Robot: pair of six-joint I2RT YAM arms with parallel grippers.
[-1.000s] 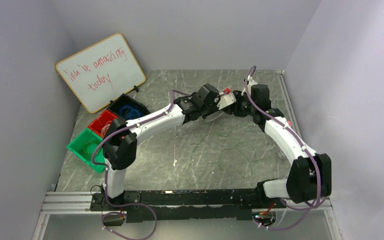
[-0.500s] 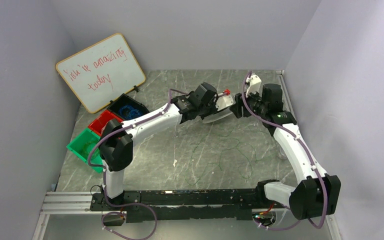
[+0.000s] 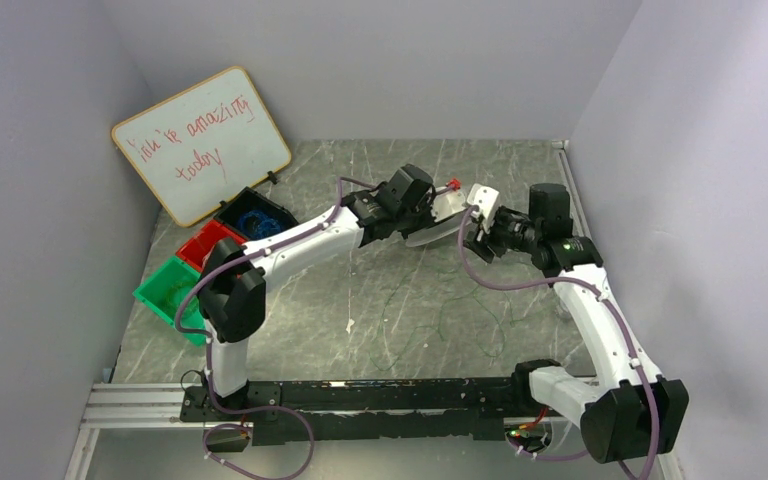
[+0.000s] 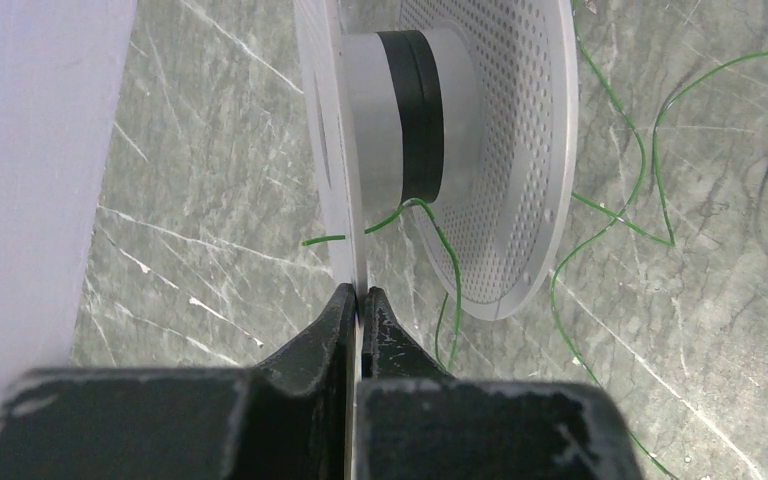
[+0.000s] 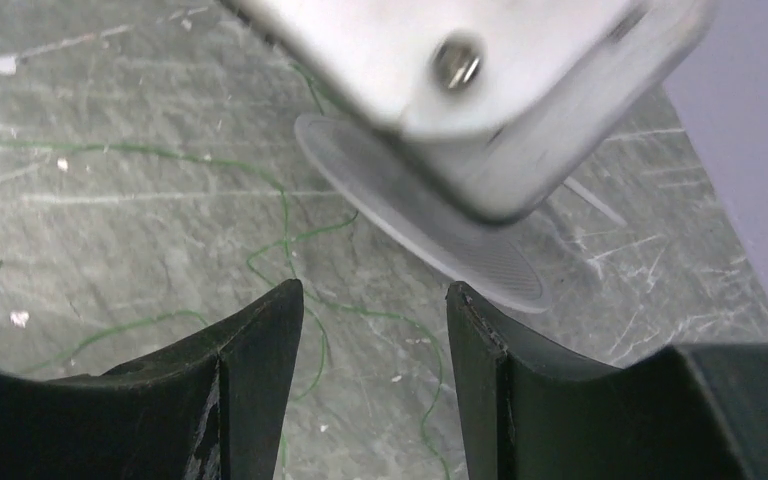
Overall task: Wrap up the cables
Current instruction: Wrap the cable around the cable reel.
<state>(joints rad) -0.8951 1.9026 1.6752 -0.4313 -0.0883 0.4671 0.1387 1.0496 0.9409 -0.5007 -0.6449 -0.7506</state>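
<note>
The cable is a thin green wire (image 3: 440, 300) lying in loose squiggles on the grey table. One end runs up to the hub of a clear perforated spool (image 3: 428, 232). My left gripper (image 3: 436, 213) is shut on the edge of one spool flange (image 4: 332, 150) and holds the spool over the table. In the left wrist view the wire (image 4: 452, 262) leaves the hub between the flanges. My right gripper (image 3: 475, 237) is open and empty just right of the spool. In its own view (image 5: 373, 290) it hangs above wire loops (image 5: 286, 215) with the spool flange (image 5: 430, 235) beyond.
A whiteboard (image 3: 200, 140) leans at the back left. Below it stand a black bin with blue coils (image 3: 255, 217), a red bin (image 3: 210, 245) and a green bin (image 3: 172, 292). A small white scrap (image 3: 350, 325) lies on the table. Walls close in left and right.
The right arm has shifted a little and its gripper has turned and risen a little beside the spool. The left arm and spool shifted only slightly.
</note>
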